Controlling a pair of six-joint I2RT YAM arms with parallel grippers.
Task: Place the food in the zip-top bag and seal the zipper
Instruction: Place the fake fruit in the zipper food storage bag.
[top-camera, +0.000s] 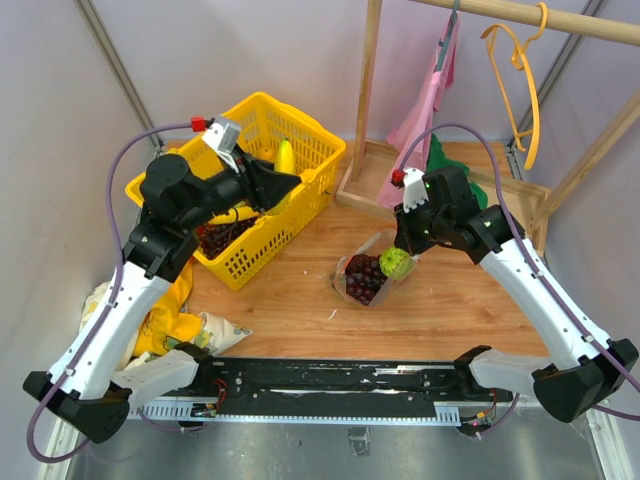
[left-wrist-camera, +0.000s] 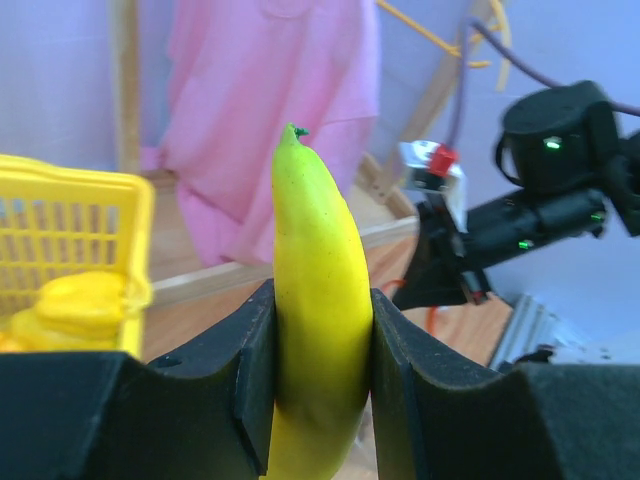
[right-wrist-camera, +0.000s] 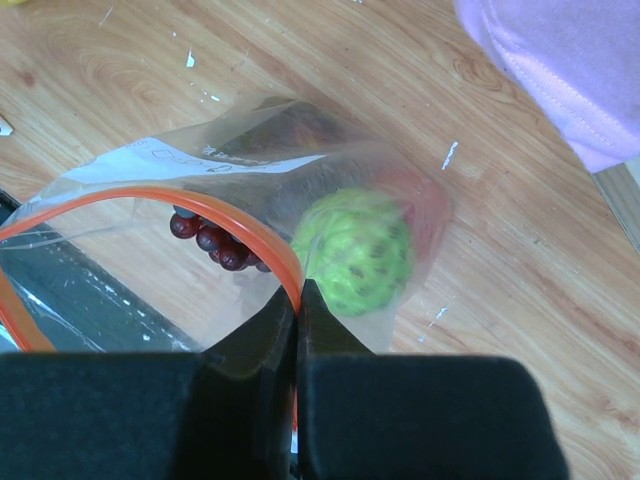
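Banana (left-wrist-camera: 318, 300) being pinched by left jaws, frame centre, zipper (right-wrist-camera: 150, 195) of zip-top bag (right-wrist-camera: 230, 160) being pinched by right jaws

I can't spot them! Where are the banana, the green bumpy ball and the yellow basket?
banana (left-wrist-camera: 320, 300), left wrist view, its middle.
green bumpy ball (right-wrist-camera: 355, 250), right wrist view, its centre.
yellow basket (top-camera: 275, 240), top view, its side wall.
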